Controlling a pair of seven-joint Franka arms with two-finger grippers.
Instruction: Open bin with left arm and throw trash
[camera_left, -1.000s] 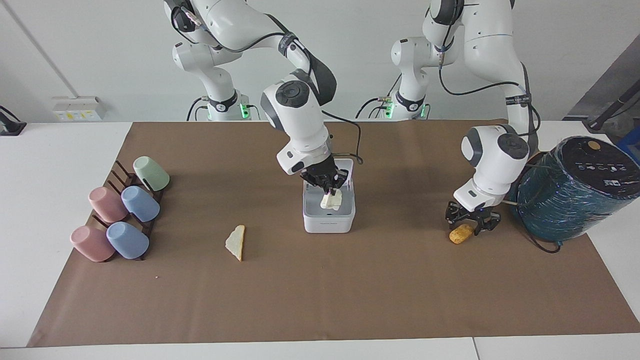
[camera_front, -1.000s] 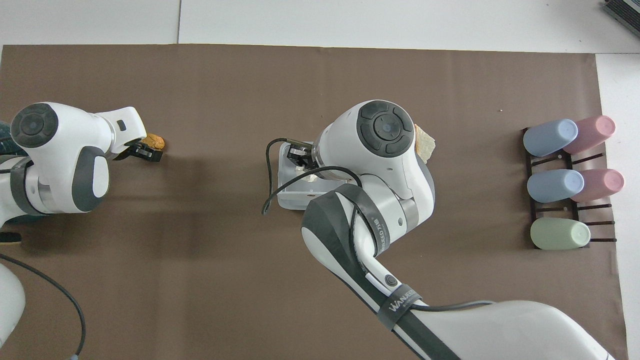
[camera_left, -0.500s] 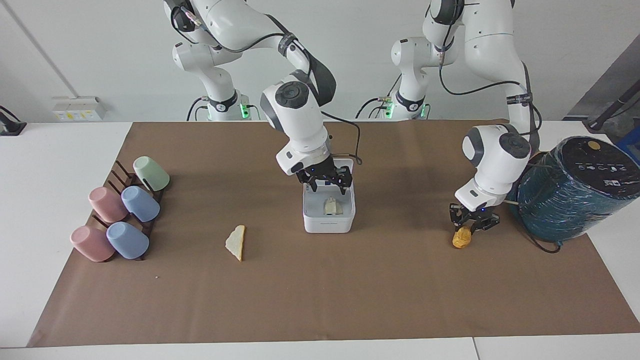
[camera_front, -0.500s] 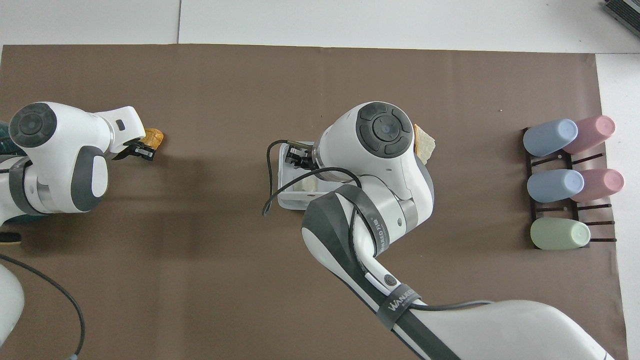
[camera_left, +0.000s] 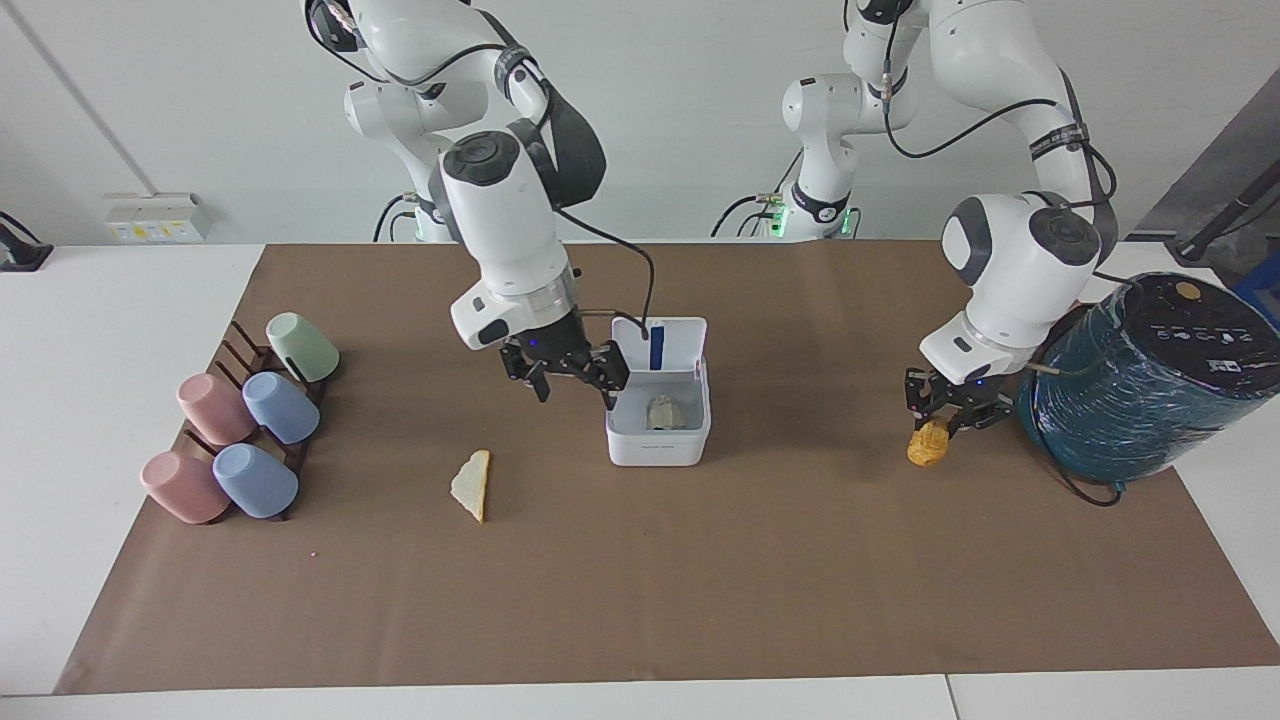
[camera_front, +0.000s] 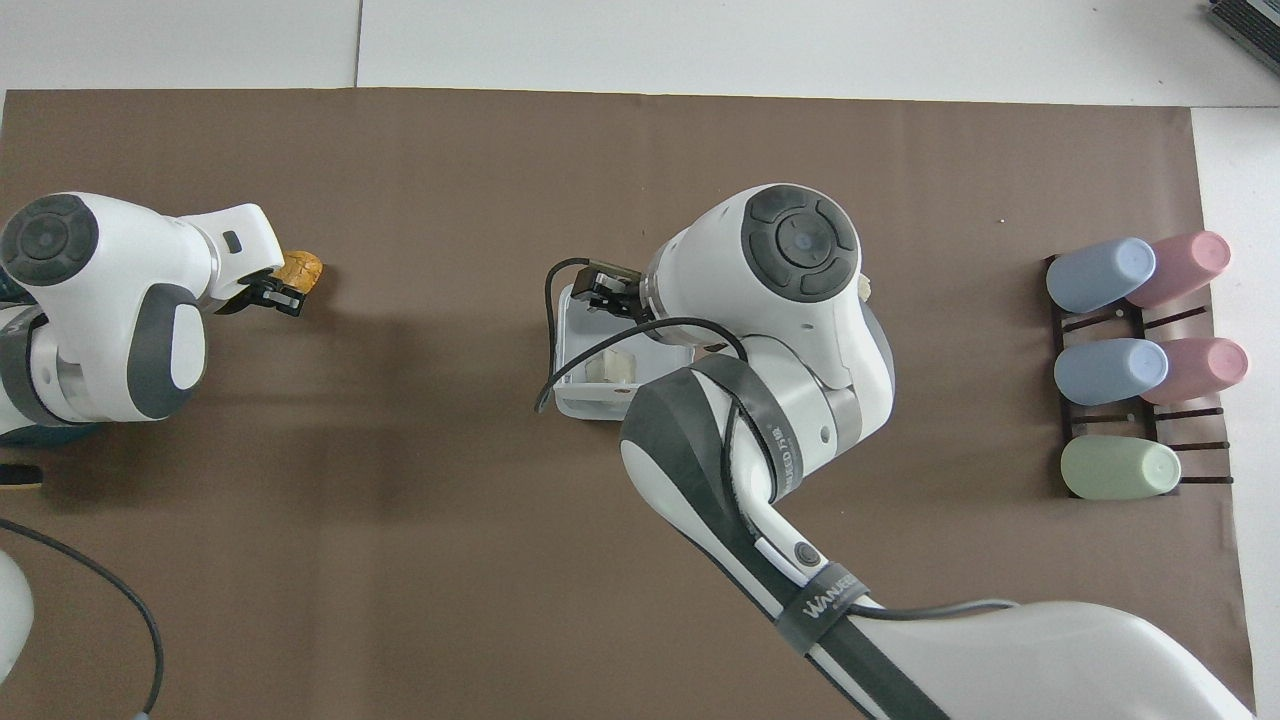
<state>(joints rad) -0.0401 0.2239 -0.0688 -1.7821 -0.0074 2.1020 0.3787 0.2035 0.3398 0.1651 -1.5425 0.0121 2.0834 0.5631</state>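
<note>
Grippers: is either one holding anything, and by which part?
The left gripper holds the yellow-orange lump by its upper end, off the mat. The right gripper is open and empty beside the bin.

Right claw (camera_left: 570, 375) spread, empty, beside the open bin (camera_left: 658, 430); left claw (camera_left: 948, 418) grips the spongy lump (camera_left: 927, 443).

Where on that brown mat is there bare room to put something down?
Bare mat runs the whole edge farthest from the robots, and between the bin and the orange lump. It is crowded at the cup rack and the teal cylinder.
</note>
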